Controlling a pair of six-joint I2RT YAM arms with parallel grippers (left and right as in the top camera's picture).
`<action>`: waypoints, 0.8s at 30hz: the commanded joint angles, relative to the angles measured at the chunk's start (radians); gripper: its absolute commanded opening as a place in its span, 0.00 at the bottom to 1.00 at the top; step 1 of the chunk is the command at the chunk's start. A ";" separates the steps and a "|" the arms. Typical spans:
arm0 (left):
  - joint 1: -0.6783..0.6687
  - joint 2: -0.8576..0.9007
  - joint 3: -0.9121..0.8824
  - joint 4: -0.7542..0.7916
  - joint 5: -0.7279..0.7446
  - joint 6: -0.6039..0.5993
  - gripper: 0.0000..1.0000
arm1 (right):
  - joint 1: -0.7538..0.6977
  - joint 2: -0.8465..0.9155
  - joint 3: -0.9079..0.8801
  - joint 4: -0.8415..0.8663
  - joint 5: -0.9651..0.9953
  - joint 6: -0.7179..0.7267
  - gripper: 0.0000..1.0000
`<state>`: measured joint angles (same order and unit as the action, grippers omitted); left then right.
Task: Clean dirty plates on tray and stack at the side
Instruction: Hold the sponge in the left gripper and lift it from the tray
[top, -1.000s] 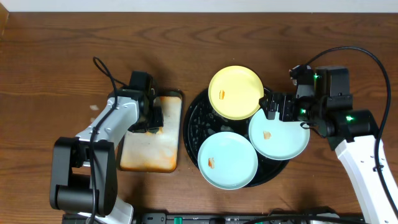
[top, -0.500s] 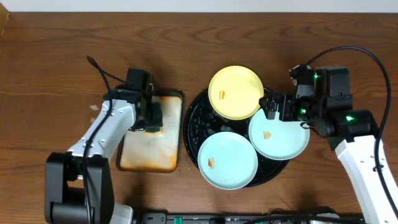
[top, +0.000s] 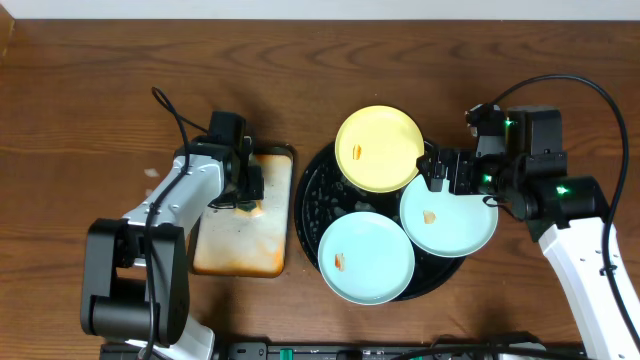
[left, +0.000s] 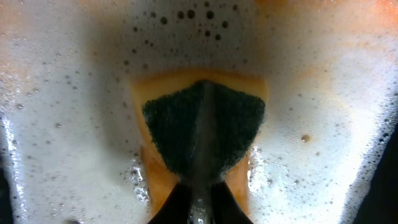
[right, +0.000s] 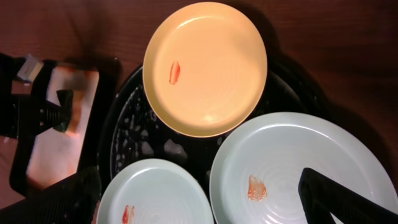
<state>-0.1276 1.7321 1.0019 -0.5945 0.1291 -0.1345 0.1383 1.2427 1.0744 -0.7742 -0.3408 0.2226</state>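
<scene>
Three plates lie on the round black tray (top: 312, 195), each with an orange smear: a pale yellow plate (top: 378, 148) at the back, a mint plate (top: 448, 215) to the right and a second mint plate (top: 366, 257) in front. My right gripper (top: 441, 170) hovers open over the right mint plate (right: 298, 168), with nothing between its fingers (right: 348, 196). My left gripper (top: 248, 186) is down in the foamy rectangular tray (top: 240, 250). In the left wrist view this left gripper (left: 200, 186) is shut on a sponge (left: 202, 134), dark green on top with orange sides.
White foam (left: 68, 124) with orange stains fills the rectangular tray to the left of the black tray. Bare wood-grain tabletop (top: 90, 110) stretches left and behind. The right arm's cable (top: 600, 100) loops over the back right.
The left gripper lifted slightly with its jaws wider, then came back down and closed on the sponge in the foam. The right arm and the plates have not moved.
</scene>
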 joint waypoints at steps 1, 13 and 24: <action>-0.003 0.001 -0.016 -0.011 0.046 0.006 0.07 | -0.006 0.004 0.019 -0.001 0.000 -0.010 0.99; -0.010 -0.140 0.033 -0.077 0.043 -0.004 0.07 | -0.006 0.004 0.019 0.000 0.001 -0.010 0.99; -0.010 0.026 -0.019 -0.025 0.036 -0.001 0.07 | -0.006 0.004 0.019 0.002 0.000 -0.010 0.99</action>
<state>-0.1349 1.7058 1.0027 -0.6258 0.1589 -0.1341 0.1383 1.2427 1.0744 -0.7738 -0.3408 0.2226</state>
